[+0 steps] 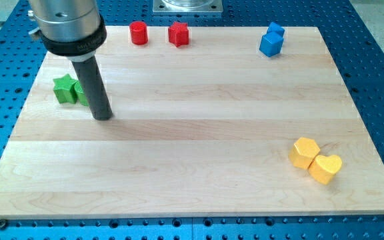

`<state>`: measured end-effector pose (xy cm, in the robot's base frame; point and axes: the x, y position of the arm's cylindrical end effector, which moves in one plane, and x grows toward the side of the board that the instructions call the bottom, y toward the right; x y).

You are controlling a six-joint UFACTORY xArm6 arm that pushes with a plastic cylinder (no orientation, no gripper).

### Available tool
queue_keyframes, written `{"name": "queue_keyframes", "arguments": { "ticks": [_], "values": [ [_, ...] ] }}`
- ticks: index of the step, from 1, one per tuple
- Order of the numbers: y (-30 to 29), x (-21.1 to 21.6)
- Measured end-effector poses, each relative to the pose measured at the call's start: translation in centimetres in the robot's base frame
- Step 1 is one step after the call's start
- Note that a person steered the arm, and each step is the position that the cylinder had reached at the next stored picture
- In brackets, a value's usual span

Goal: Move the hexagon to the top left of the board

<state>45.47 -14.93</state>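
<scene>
My tip (pixel 103 117) is a bare rod end with no hand to open or close, touching the counter (pixel 192 193) just right of and below the green star (pixel 63 89). The yellow hexagon (pixel 304 153) lies far to my tip's right and lower, touching the yellow heart (pixel 325 168). Approaching from its heart side could drag the heart along, and the final push could knock the green star.

No readable text, label or number anywhere.
</scene>
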Motion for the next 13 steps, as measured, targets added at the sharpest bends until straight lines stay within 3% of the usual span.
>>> {"name": "queue_keyframes", "arguments": {
  "ticks": [1, 2, 4, 6, 7, 8, 9, 10, 11, 13],
  "values": [
    [6.7, 0.5],
    [7.9, -1.4],
    [8.1, -0.6],
    [30.5, -1.1],
    [38.7, 0.4],
    [42.2, 3.1],
    [49.3, 4.3],
    [47.7, 8.6],
    [41.2, 13.1],
    [35.5, 10.1]
  ]
}}
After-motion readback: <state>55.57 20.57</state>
